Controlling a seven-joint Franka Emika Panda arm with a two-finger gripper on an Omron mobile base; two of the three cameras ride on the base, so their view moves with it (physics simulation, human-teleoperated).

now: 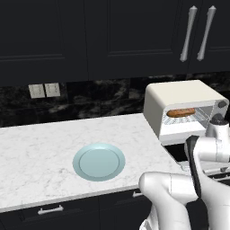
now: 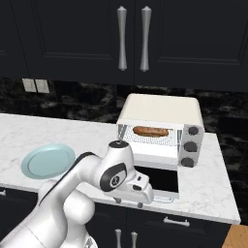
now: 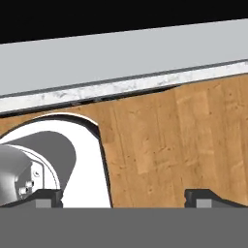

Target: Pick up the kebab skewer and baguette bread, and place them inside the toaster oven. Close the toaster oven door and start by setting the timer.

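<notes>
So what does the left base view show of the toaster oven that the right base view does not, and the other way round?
Left base view: the toaster oven from its left, with its cream side wall. Right base view: the oven's front, with three grey knobs and the toaster oven door lowered open. Both: the baguette bread inside, and the plate on the counter.

Wooden floor (image 3: 193, 135) below, pale door panel (image 3: 121, 58) above — marble counter edge (image 3: 97, 92) between, jaws parted
</notes>
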